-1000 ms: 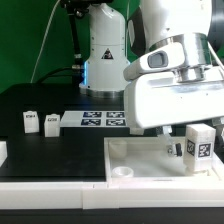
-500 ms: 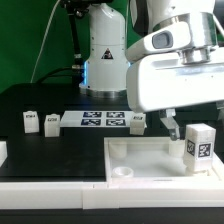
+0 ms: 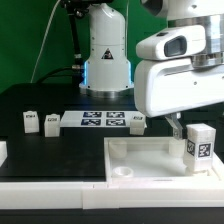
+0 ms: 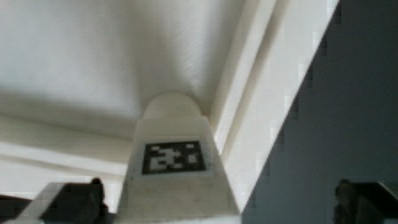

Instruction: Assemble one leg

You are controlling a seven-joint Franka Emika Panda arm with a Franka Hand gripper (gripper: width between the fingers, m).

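A white leg [image 3: 199,147] with a square tag stands upright in the white tray [image 3: 145,152] at its corner on the exterior view's right. My gripper [image 3: 192,120] hangs just above that leg, open and empty, and one finger [image 3: 173,127] shows beside the leg. In the wrist view the leg [image 4: 175,150] rises from the tray's corner [image 4: 107,70], below and between my gripper's [image 4: 217,203] two widely spread fingertips [image 4: 73,200]. Three more legs stand on the black table: two [image 3: 30,121] [image 3: 52,122] at the exterior view's left and one [image 3: 137,121] behind the tray.
The marker board [image 3: 100,120] lies flat on the table between the loose legs. A round socket [image 3: 122,172] sits in the tray's near corner. A white part [image 3: 2,151] shows at the exterior view's left edge. The arm's base [image 3: 105,50] stands at the back.
My gripper has risen and still hangs over the leg. The leg stays standing in the tray's corner.
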